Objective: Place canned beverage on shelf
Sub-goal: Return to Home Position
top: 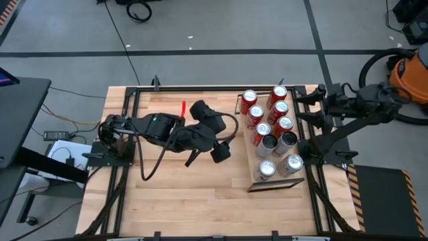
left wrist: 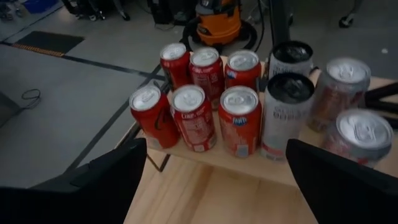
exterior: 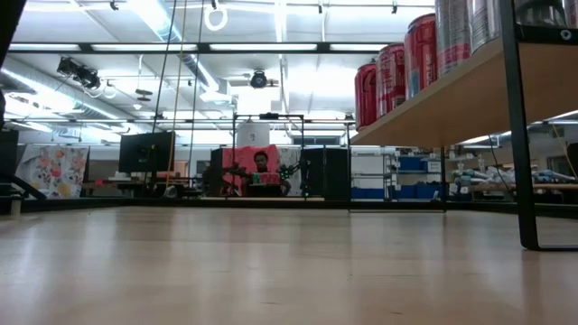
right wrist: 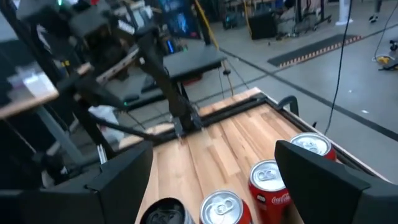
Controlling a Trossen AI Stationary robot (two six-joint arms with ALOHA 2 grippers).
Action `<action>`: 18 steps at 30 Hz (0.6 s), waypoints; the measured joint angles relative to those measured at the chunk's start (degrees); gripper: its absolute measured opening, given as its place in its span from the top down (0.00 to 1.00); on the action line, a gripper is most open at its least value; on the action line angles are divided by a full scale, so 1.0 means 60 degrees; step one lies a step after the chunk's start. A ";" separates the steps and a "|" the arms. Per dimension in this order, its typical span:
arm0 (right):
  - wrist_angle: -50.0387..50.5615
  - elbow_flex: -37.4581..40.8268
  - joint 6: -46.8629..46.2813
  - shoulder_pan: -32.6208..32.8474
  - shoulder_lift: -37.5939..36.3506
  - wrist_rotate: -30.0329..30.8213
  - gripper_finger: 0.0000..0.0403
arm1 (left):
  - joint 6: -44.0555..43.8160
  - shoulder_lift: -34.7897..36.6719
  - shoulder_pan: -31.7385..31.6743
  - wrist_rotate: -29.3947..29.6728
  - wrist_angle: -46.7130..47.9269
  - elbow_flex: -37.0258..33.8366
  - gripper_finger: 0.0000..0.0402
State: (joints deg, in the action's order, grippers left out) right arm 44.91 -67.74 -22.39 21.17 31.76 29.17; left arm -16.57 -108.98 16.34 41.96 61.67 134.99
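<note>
The shelf (top: 248,159) is a light-wood board raised on dark legs at the table's right side. Red cans (top: 257,114) stand upright on its far part and silver cans (top: 281,157) on its near part. In the low view the shelf (exterior: 452,99) shows from below, with cans (exterior: 397,63) on top. My left gripper (top: 222,137) hovers over the table's middle, left of the shelf. It is open and faces the cans (left wrist: 194,115), with nothing between its fingers (left wrist: 112,180). My right gripper (top: 309,107) is open beside the shelf's right edge, above the cans (right wrist: 270,183).
Black metal rails (top: 127,134) frame the plank tabletop. Bare wood (top: 200,201) lies near and left of the shelf. A small red strip (top: 182,108) shows by the left arm. An orange vacuum (top: 411,73) stands beyond the right edge. A person (exterior: 262,171) sits far off in the room.
</note>
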 joint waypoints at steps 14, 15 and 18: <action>-0.0481 0.0800 0.0011 0.0000 -0.1611 0.0610 0.14 | -0.1193 0.0794 0.0219 0.0349 0.0464 -0.1922 0.01; -0.0485 0.0828 0.0006 0.0000 -0.1708 0.0590 0.14 | -0.1294 0.0950 0.0222 0.0351 0.0422 -0.2144 0.01; -0.0485 0.1062 -0.0123 0.0000 -0.2023 0.0560 0.14 | -0.1581 0.1511 0.0241 0.0365 0.0155 -0.2876 0.01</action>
State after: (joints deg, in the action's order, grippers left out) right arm 42.00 -61.37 -23.13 21.17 19.62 32.53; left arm -26.06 -99.91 17.78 44.15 62.60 117.73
